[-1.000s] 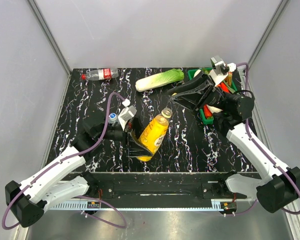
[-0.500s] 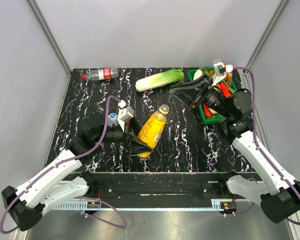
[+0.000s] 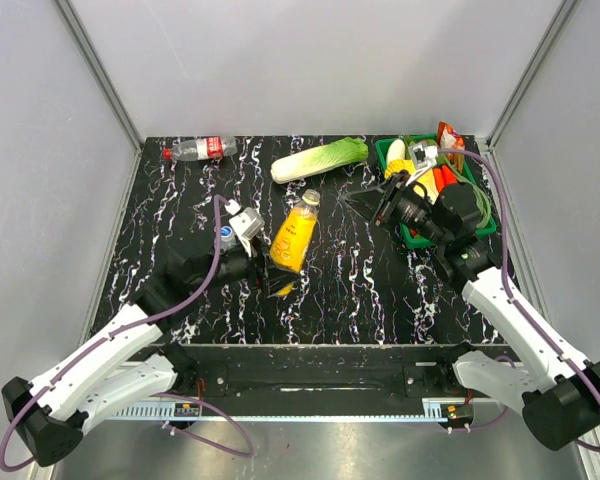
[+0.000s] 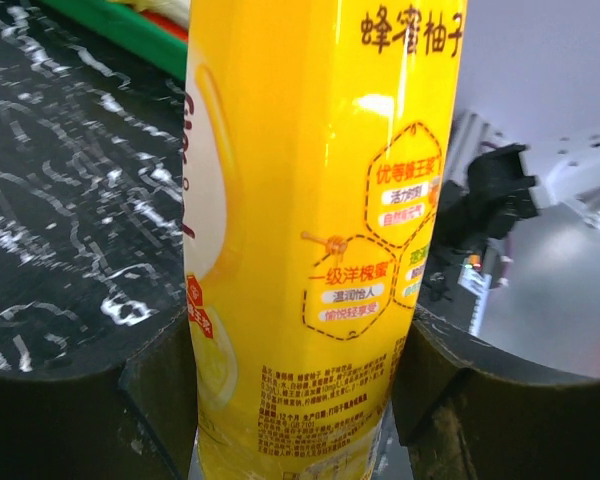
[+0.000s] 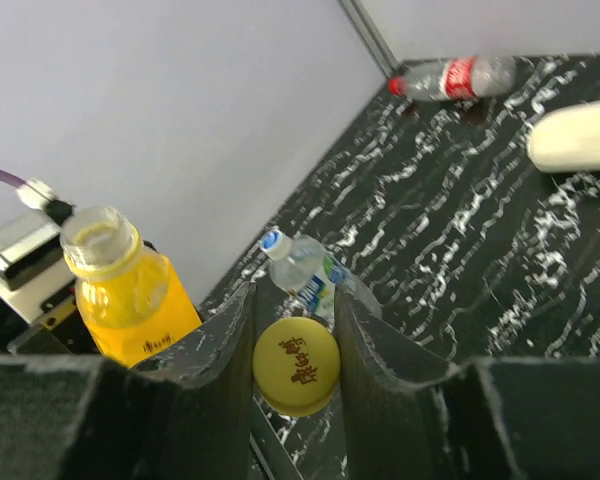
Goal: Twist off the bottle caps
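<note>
My left gripper (image 3: 273, 266) (image 4: 295, 375) is shut on the lower body of the orange-juice bottle (image 3: 293, 236) (image 4: 310, 200) and holds it tilted above the table, its open mouth (image 3: 309, 198) (image 5: 100, 237) bare. My right gripper (image 3: 368, 203) (image 5: 295, 315) is shut on the yellow cap (image 5: 296, 365), apart from the bottle, to its right. The clear bottle with the blue-white label (image 3: 225, 238) (image 5: 320, 275) lies by the left arm, its blue cap (image 5: 273, 241) on. The red-label bottle (image 3: 202, 149) (image 5: 460, 77) lies at the back left, its red cap (image 3: 167, 154) (image 5: 395, 86) on.
A napa cabbage (image 3: 320, 160) (image 5: 575, 135) lies at the back middle. A green tray (image 3: 383, 150) of vegetables stands at the back right, just behind the right wrist. Grey walls close in the black marbled table (image 3: 360, 290).
My right gripper has come down, away from the bottle's mouth, with the yellow cap. My left gripper has drawn the juice bottle left and back.
</note>
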Controlling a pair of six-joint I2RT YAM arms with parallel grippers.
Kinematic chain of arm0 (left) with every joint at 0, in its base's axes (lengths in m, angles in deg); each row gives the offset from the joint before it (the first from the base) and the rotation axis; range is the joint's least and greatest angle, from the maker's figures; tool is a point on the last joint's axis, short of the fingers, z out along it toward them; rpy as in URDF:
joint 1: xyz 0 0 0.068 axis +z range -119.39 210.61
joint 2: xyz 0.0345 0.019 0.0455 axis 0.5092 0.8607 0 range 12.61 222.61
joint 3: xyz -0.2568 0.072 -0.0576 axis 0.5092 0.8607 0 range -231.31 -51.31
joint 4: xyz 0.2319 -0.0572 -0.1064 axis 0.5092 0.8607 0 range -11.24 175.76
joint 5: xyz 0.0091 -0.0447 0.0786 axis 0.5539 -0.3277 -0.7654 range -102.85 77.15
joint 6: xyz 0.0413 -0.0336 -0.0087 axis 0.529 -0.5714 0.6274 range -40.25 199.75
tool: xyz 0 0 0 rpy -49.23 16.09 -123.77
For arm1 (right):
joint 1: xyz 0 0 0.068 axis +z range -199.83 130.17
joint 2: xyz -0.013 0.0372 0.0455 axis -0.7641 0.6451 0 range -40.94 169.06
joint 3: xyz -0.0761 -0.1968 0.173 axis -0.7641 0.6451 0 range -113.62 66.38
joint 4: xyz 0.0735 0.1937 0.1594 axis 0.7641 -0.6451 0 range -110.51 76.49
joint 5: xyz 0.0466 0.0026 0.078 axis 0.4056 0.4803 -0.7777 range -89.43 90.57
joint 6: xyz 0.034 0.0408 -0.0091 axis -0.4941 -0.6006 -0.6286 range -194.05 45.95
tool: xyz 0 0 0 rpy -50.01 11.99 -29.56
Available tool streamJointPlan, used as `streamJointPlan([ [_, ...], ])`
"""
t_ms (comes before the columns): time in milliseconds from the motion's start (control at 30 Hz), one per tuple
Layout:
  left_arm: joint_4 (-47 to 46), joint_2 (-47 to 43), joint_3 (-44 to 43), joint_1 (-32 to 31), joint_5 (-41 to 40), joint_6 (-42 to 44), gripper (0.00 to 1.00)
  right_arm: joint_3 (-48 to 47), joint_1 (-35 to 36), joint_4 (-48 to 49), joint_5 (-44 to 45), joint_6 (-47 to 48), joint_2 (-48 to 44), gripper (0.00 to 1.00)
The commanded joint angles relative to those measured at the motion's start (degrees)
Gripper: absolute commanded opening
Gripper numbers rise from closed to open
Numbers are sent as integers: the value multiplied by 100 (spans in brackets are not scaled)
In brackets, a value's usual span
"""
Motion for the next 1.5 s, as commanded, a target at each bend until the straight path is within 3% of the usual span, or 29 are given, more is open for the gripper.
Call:
streamJointPlan([
  [0, -17, -199, 141, 4, -1122, 323, 0, 177, -34, -414, 439, 513, -161, 0],
  [500, -816, 249, 738, 12, -2547, 693, 0, 1320, -25, 130, 949, 883, 770, 0],
  [967, -869, 671, 572, 12, -2292, 623, 0, 1593, -34, 710, 1213, 743, 1974, 4],
  [1133, -667, 601, 502, 12, -2309, 508, 0, 1233, -34, 123, 1608, 594, 2553, 8],
  [1233, -535, 505, 466, 4, -2292, 412, 0, 1030, -34, -203, 1723, 646, 2765, 25],
  [1367, -368, 355, 431, 4, -2248, 236, 0, 986, -25, -256, 1784, 690, 2670, 68],
  [1467, -175, 293, 378, 4, -2283, 139, 1, 968, -34, -326, 1802, 699, 2424, 89],
])
